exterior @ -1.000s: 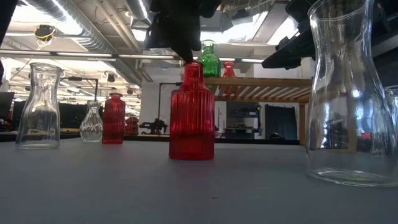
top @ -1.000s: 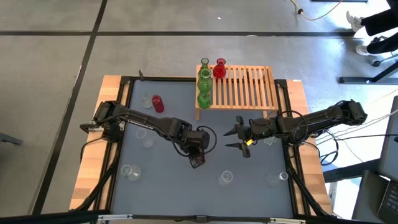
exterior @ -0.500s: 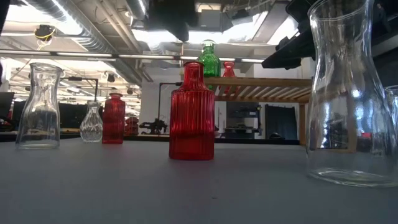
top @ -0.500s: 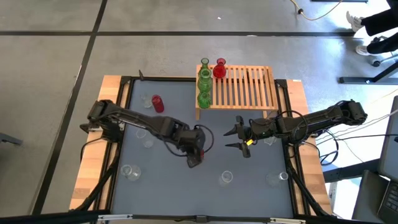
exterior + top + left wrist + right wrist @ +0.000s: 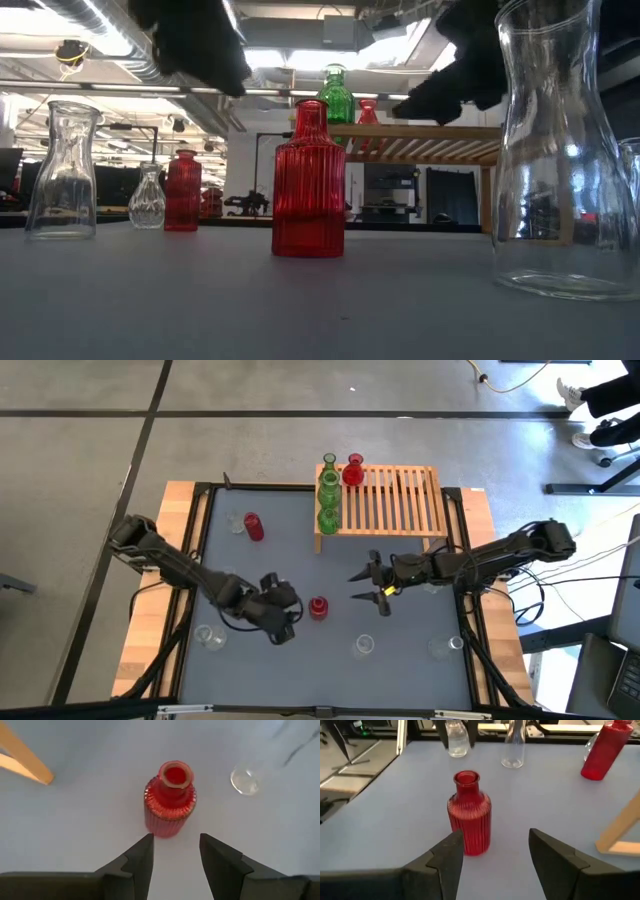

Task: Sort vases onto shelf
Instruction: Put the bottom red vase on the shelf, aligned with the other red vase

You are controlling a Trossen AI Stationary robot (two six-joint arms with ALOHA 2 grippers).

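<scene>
The high view looks straight down from well above, taking in the whole table [image 5: 200,575], the shelf [image 5: 395,500] at its far edge, and floor all round. The low view sits at table height, facing level across to the shelf [image 5: 420,140] and the room behind. The left wrist view looks steeply down, close above the red vase [image 5: 170,800]. The right wrist view looks slantwise across the table, close to the same vase [image 5: 469,815]. All four share that ribbed vase: mid-table from above [image 5: 318,607], centred in the low view [image 5: 308,185]
</scene>
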